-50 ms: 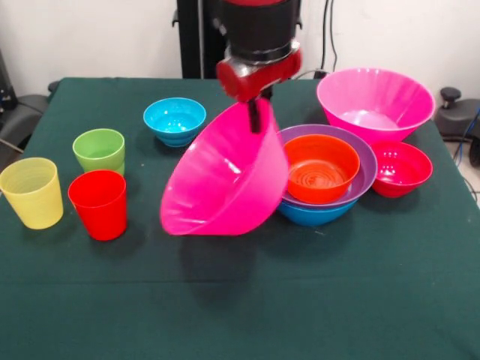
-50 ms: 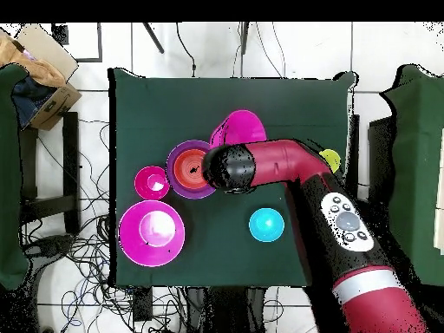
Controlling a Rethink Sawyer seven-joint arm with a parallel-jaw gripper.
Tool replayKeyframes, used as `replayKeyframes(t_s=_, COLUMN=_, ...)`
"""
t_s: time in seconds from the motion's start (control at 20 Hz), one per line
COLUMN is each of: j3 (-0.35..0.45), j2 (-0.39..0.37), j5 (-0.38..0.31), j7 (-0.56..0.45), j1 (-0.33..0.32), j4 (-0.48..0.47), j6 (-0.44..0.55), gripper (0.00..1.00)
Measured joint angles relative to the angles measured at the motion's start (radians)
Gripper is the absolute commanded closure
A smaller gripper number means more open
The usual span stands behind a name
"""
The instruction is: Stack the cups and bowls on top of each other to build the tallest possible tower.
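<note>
Gripper (image 1: 257,112) is pinched onto the rim of one big pink bowl (image 1: 225,176), which hangs tilted steeply on its side above the table (image 1: 240,315), opening turned away from the pile beside it. That pile (image 1: 324,180) is blue bowl (image 1: 315,215) at the bottom, purple bowl (image 1: 364,154) in it, orange bowl (image 1: 321,166) on top, nested. The held bowl's edge looks to touch or nearly touch the purple rim; can't tell which. Second big pink bowl (image 1: 375,101) sits upright behind the pile, crimson bowl (image 1: 401,168) just beside it, cyan bowl (image 1: 175,120) apart at the back. Yellow cup (image 1: 31,192), red cup (image 1: 98,204) and green cup (image 1: 99,150) are grouped at one side, untouched.

Judgement: thin glossy plastic, light, stiff but slippery. A rim pinch lets the bowl swing and tilt, as here. A hold on the rim wall is about the only option on a bowl this wide; it needs levelling over the orange bowl before letting go or it may slide off or knock the pile. Cups look easier, taken at the lip
</note>
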Motion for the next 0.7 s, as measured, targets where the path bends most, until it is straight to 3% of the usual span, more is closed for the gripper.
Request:
replayKeyframes(t_s=0.25, j3=-0.003, j2=-0.062, j5=0.021, j7=0.000, j1=0.057, j4=-0.006, j6=0.053, gripper=1.00)
replayKeyframes(t_s=0.7, j3=-0.024, j2=-0.110, j5=0.033, j7=0.000, j1=0.099, j4=-0.017, j6=0.059, gripper=1.00)
